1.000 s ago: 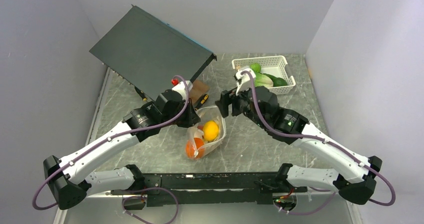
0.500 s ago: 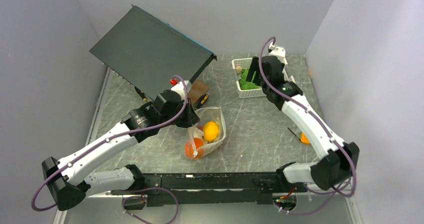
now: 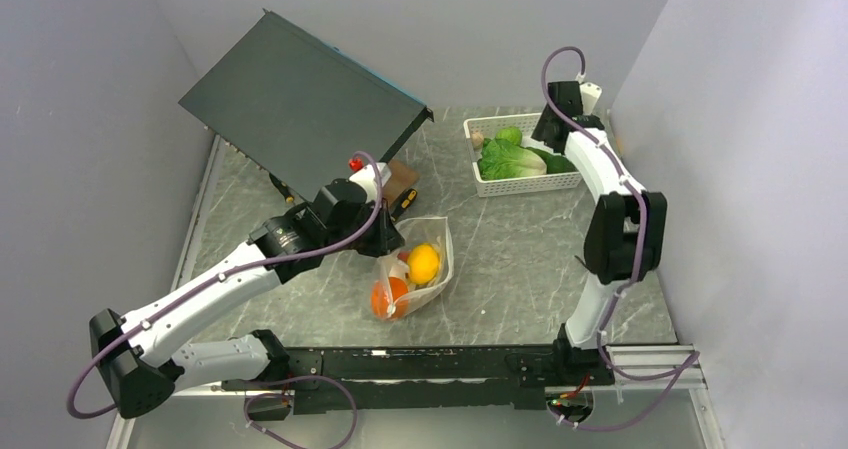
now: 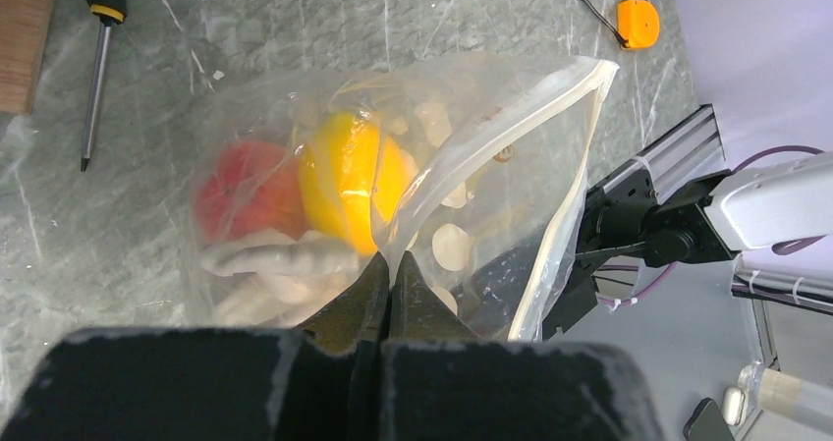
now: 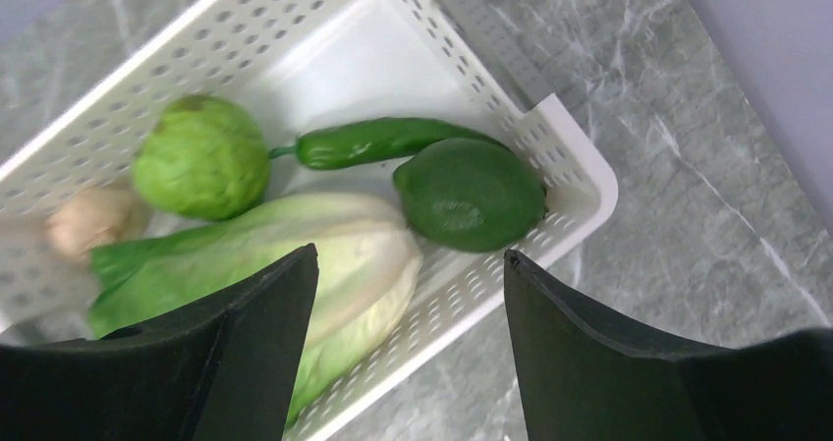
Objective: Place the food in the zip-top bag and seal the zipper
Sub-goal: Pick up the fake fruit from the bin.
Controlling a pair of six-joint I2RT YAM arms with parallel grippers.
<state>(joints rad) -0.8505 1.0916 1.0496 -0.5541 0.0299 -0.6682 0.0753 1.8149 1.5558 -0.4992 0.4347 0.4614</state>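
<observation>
The clear dotted zip-top bag (image 3: 432,269) lies mid-table with its mouth open. My left gripper (image 3: 388,241) is shut on the bag's edge, its tips (image 4: 391,259) pinching the plastic (image 4: 472,146). The whitish zipper strip (image 4: 572,156) runs along the mouth. Inside are a yellow fruit (image 4: 344,181), a red-orange fruit (image 4: 241,191) and a pale beige piece (image 4: 285,259). My right gripper (image 3: 553,129) is open and empty (image 5: 411,254) above the white basket's (image 5: 580,181) right end. The basket holds a lime (image 5: 470,193), a green pepper (image 5: 378,138), a round green fruit (image 5: 201,156), a leafy cabbage (image 5: 295,254) and a beige piece (image 5: 93,220).
A large dark flat box (image 3: 300,99) leans at the back left. A screwdriver (image 4: 98,58) and a wooden block (image 4: 25,38) lie behind the bag. An orange tape measure (image 4: 638,24) sits on the table to the right. Walls close in on both sides.
My right arm has swung from beside the bag to the back right, over the basket's far end. My left gripper and the bag have stayed put.
</observation>
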